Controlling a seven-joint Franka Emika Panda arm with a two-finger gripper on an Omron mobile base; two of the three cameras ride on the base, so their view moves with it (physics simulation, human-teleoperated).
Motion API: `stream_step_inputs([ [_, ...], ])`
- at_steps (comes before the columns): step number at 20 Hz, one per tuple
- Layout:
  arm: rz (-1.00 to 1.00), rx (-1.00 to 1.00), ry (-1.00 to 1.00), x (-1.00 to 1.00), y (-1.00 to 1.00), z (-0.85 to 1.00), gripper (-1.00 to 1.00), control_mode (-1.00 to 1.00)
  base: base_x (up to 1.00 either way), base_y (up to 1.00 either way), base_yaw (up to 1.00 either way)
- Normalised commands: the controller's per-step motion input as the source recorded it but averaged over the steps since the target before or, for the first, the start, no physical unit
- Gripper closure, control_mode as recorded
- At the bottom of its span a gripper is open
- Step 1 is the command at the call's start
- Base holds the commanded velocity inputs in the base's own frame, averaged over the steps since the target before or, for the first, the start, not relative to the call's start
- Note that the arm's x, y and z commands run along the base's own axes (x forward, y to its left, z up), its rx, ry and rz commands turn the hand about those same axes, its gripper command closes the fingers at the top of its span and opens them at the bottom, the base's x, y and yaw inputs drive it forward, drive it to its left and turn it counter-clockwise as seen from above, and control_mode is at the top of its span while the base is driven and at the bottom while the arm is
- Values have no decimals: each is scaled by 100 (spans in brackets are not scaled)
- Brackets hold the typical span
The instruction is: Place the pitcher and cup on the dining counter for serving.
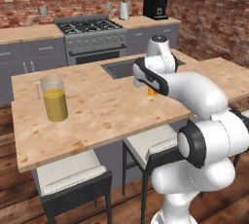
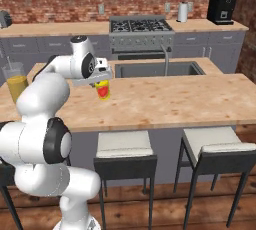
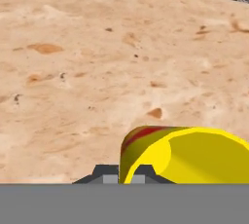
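Wood-grain countertop spreads across the middle of both base views, and that long slab is the dining counter [image 1: 102, 116], with white-cushioned stools [image 2: 125, 146] tucked under its near edge at the bottom of the frame. Nearest the hand camera, at lower centre-right, sits the cup [image 3: 187, 155], its yellow rim and a red streak right up against the gripper [image 3: 125, 174], whose dark tips are drawn tight together on the cup's near wall: a pinch on the rim, by the look of it. From the right base view the cup [image 2: 103, 90] hangs below the hand, left of centre, at or just above the wood; whether it touches, I cannot tell. It looks small, light and rigid, and the glossy wall could slip, so a rim pinch like this one wants a slow, level carry. Over at the left of the left base view stands the pitcher [image 1: 54, 98], upright on the counter, well apart from the cup, amber liquid filling its lower half. That one I judge heavy and slosh-prone, clear glass, likely slick and breakable; the thin side handle looks too slight to trust, so a grip across the upper wall, kept vertical, seems the safer hold. Further back lies the grey sink [image 2: 159, 69], then the stove [image 1: 91, 35], and the brick wall [image 2: 60, 6] closes off the top of the frame.
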Motion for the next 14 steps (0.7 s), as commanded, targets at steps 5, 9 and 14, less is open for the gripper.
stream_step_inputs([
  [5,1,0,3,42,0,-60,100,-100,0,0,0],
  [9,1,0,0,42,0,-53,100,-100,0,0,0],
  [14,1,0,0,30,0,-37,-100,-100,0,0,0],
])
